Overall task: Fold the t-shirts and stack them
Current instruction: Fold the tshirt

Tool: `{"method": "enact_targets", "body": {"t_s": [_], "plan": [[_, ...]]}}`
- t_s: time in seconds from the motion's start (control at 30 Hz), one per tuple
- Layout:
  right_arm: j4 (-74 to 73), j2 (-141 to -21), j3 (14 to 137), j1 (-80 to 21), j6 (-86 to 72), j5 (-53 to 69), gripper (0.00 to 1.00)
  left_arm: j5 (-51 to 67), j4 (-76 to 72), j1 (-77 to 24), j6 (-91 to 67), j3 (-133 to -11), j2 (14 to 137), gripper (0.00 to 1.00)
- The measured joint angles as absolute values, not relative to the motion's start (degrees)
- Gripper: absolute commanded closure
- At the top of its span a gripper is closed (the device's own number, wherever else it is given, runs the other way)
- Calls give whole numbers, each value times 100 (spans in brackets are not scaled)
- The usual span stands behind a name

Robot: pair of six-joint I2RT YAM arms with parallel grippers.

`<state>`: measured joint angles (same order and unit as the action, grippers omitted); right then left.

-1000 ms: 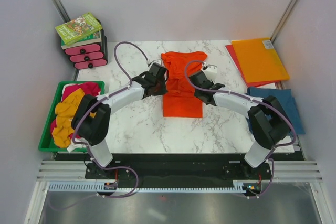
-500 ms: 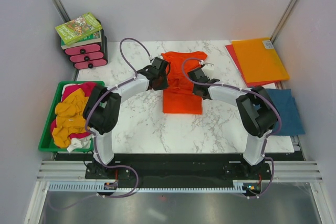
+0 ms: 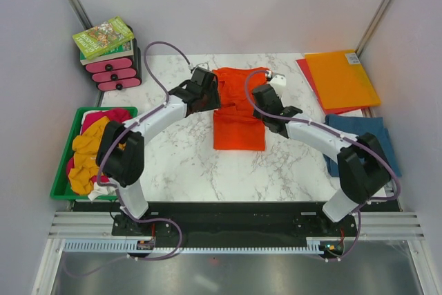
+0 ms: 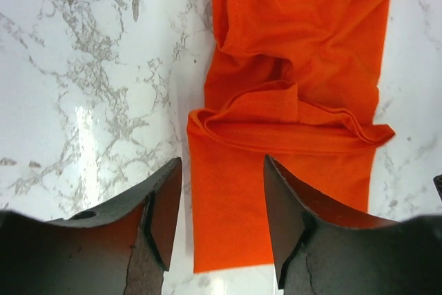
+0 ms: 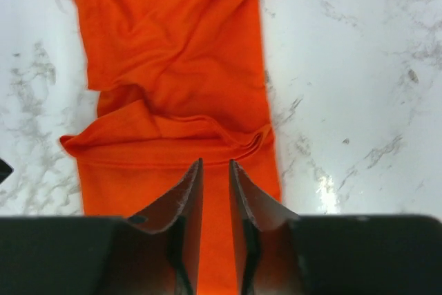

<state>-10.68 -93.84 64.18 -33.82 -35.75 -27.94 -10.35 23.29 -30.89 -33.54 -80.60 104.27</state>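
**A:** How do the two hands stand?

**B:** The left gripper (image 4: 222, 165) has its jaws well apart and nothing is between them. It hangs over the left border of the orange tee (image 3: 239, 112). The right gripper (image 5: 215, 167) shows only a narrow gap, and I see no cloth pinched there. It hangs over the right part.

**A:** And the tee itself?

**B:** It lies as a long strip in the middle of the desk (image 3: 179, 164), with its wider end at the far edge. A loose ridge crosses it.

**A:** Why one gripper on each side?

**B:** I think it is to take both borders together, so the next fold comes out straight. The teal tee (image 3: 380, 136) at the right edge is probably the stacking place. More tees lie in the tray (image 3: 59, 170) at the left edge.
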Motion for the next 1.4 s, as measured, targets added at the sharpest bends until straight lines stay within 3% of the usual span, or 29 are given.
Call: {"method": "enact_targets", "body": {"t_s": [0.13, 0.23, 0.4, 0.7, 1.4], "plan": [[-928, -9080, 6158, -3579, -3710, -2606, 100, -904, 2191, -3146, -3494, -7544, 9841, 81], [-939, -9196, 6034, -3677, -3752, -2416, 100, -777, 2043, -3256, -3618, -6980, 9684, 90], [-941, -9603, 6031, -3769, -3798, -2182, 100, -486, 2008, -3487, -3752, -6259, 9708, 92], [-1007, -10436, 6407, -3780, -3793, -2058, 100, -244, 1802, -3625, -3793, -6228, 9988, 92], [-1297, -12219, 8641, -2910, -3557, -2213, 100, -132, 1743, -3669, -3791, -6228, 10186, 90]]}}
